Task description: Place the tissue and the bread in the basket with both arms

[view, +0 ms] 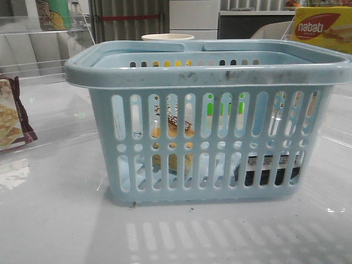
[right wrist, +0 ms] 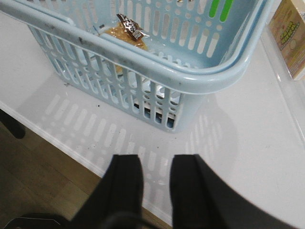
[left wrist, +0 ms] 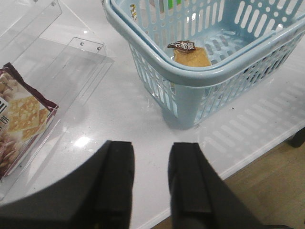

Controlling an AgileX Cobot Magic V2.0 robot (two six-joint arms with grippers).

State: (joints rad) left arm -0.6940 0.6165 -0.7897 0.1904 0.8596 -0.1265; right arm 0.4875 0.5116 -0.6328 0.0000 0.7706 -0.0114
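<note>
The light-blue basket stands mid-table. Inside it, on the left, lies the golden bread in clear wrap with a dark label; the same bread shows in the left wrist view and the bread in the right wrist view. The black tissue pack with a white band lies at the basket's right bottom, seen through the slots, and the tissue shows behind the slots in the right wrist view. My left gripper hangs open over the table's front edge, empty. My right gripper is open and empty too.
A maroon-edged cracker bag rests at the far left by clear acrylic stands. A yellow-and-red Nabati box stands back right. A pale cup sits behind the basket. The table's front edge drops to wooden floor.
</note>
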